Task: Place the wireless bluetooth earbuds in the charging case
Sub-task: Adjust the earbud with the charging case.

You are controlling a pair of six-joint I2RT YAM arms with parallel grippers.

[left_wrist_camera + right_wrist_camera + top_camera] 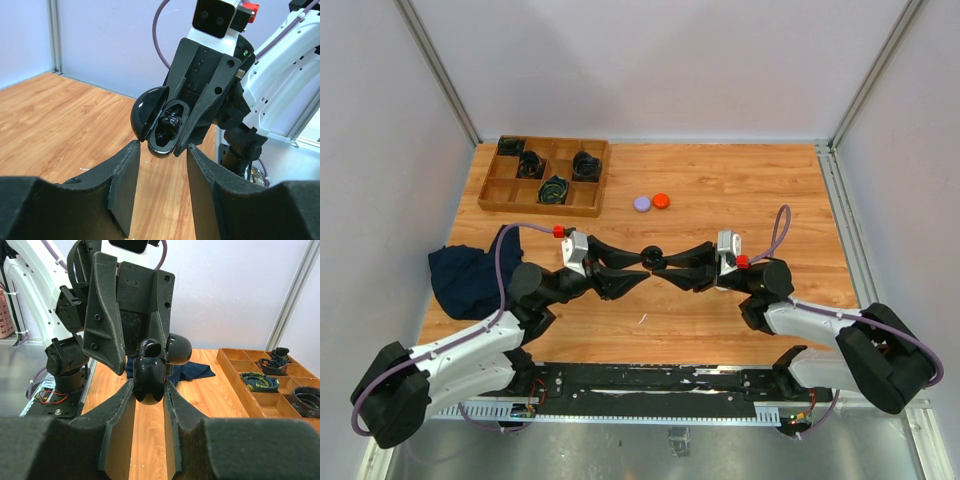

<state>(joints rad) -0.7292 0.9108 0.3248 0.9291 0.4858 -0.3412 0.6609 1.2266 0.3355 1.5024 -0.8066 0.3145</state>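
My right gripper [658, 264] is shut on a glossy black charging case [653, 257], held in the air over the table's middle. In the right wrist view its fingers [120, 410] clamp the case body [149, 371]. The lid [147, 107] stands open, and a dark earbud [170, 122] lies in the case's cavity. My left gripper [645, 267] faces it tip to tip, open and empty. In the left wrist view its fingertips [131, 150] flank the case's lower end [162, 150] without touching it. A small purple round piece [642, 203] and an orange one [661, 200] lie on the table beyond.
A wooden divided tray [490, 190] with rolled-up dark cloths sits at the back left and also shows in the right wrist view [235, 375]. A dark blue cloth [470, 270] lies at the left edge beside my left arm.
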